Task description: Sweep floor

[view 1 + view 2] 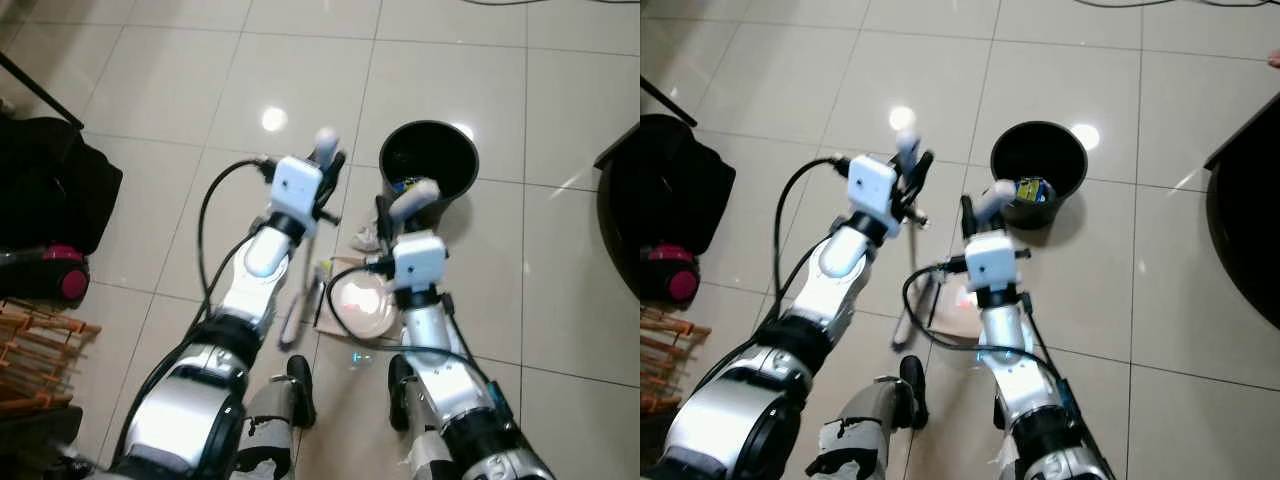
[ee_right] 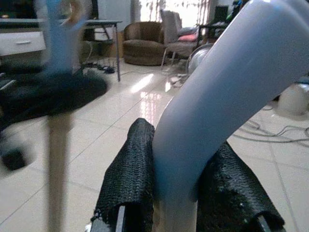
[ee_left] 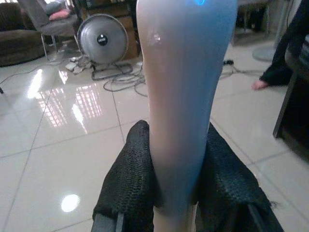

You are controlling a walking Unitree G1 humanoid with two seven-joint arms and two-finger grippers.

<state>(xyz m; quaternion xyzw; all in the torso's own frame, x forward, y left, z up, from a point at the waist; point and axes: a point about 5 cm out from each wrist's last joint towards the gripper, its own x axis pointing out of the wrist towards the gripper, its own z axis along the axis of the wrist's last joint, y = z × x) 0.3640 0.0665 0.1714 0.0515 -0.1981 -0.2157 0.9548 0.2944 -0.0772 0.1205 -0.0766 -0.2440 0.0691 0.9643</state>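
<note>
The left gripper (image 1: 327, 160) pinches the broom handle (image 3: 186, 96); the right gripper (image 1: 980, 205) clamps the dustpan handle (image 2: 227, 92), with the pan low between the arms.

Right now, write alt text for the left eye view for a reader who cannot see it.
Seen from above, the left gripper holds a pale broom handle and the right gripper a pale dustpan handle, over a glossy tiled floor. A black bin stands just ahead, the dustpan low between the arms.

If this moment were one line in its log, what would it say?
left gripper: shut on broom handle | right gripper: shut on dustpan handle | black bin: ahead, upright
</note>
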